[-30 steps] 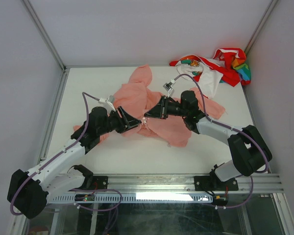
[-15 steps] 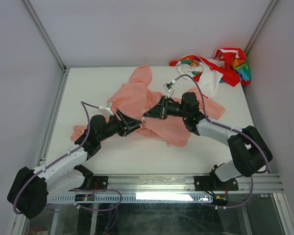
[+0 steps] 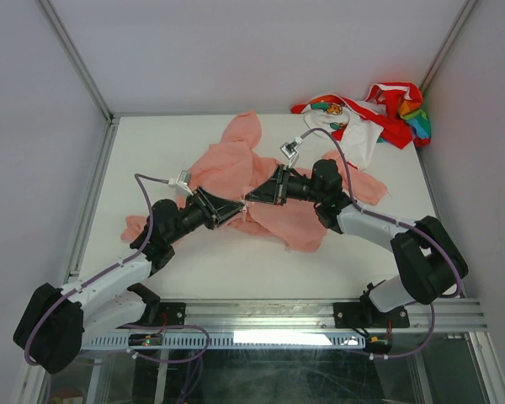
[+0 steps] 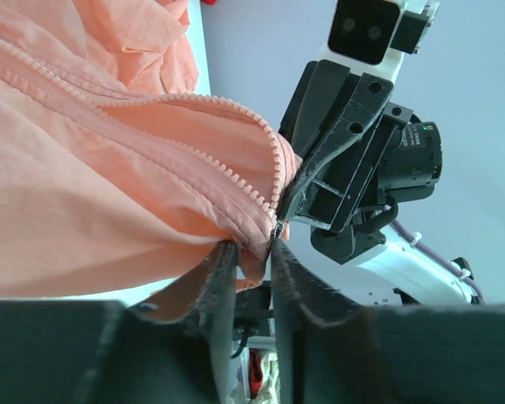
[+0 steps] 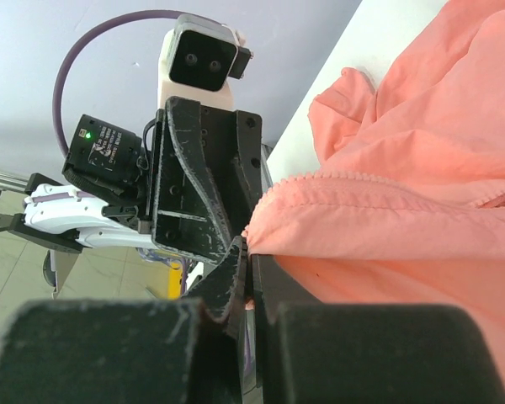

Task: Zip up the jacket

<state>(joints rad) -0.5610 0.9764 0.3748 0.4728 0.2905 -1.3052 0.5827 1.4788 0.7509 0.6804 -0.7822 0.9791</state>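
Observation:
The salmon-pink jacket (image 3: 236,164) lies crumpled in the middle of the white table (image 3: 151,151). My left gripper (image 3: 236,210) and right gripper (image 3: 251,198) meet tip to tip at its near edge, the right one holding it well above the table. In the left wrist view the fingers (image 4: 223,278) are closing on a fold of jacket (image 4: 109,194) beside the open zipper teeth (image 4: 236,177), with the right gripper (image 4: 353,168) just beyond. In the right wrist view my right gripper (image 5: 251,248) is shut tight on the jacket's (image 5: 421,210) zipper edge, facing the left gripper (image 5: 202,194).
A red, white and rainbow-coloured garment (image 3: 370,114) lies bunched in the back right corner. Grey enclosure walls stand close to the table's left, back and right edges. A metal rail (image 3: 278,316) runs along the near edge.
My left gripper has turned, staying close to the right gripper. The jacket's near edge has hardly changed. The right arm has barely moved.

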